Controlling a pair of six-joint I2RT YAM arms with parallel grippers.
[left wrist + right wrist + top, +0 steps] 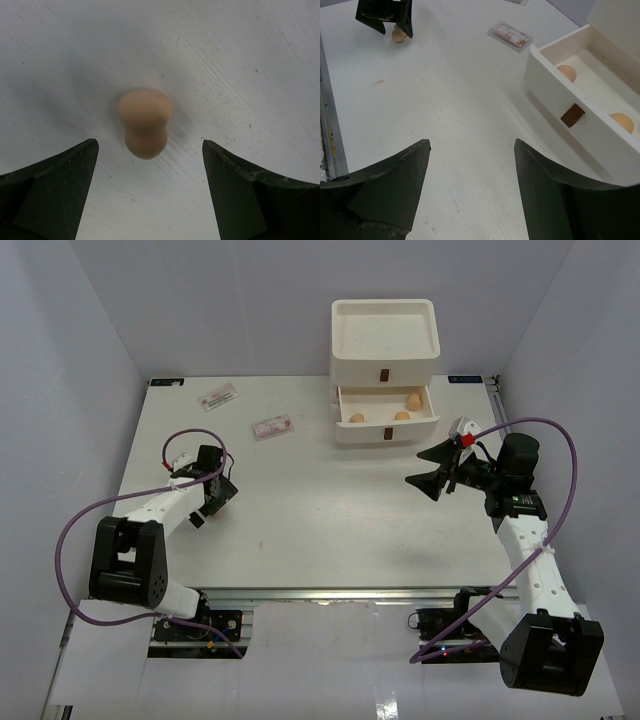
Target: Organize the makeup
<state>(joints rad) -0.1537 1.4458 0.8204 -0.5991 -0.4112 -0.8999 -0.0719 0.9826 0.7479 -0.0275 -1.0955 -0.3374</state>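
Note:
A peach egg-shaped sponge [145,122] lies on the white table just ahead of my left gripper [150,150], which is open and low over it, one finger on each side. In the top view my left gripper [208,508] hides that sponge. My right gripper [428,470] is open and empty above the table, right of the open drawer [387,430]. Three more sponges [402,416] lie in that drawer. Two flat clear pink-red packets [272,426] [218,395] lie at the back left. The white tube and the small white bottle are out of view.
The white two-drawer box [385,335] stands at the back centre, its lower drawer pulled out with a brown handle [572,115]. Purple cables loop beside both arms. White walls close in the table on three sides.

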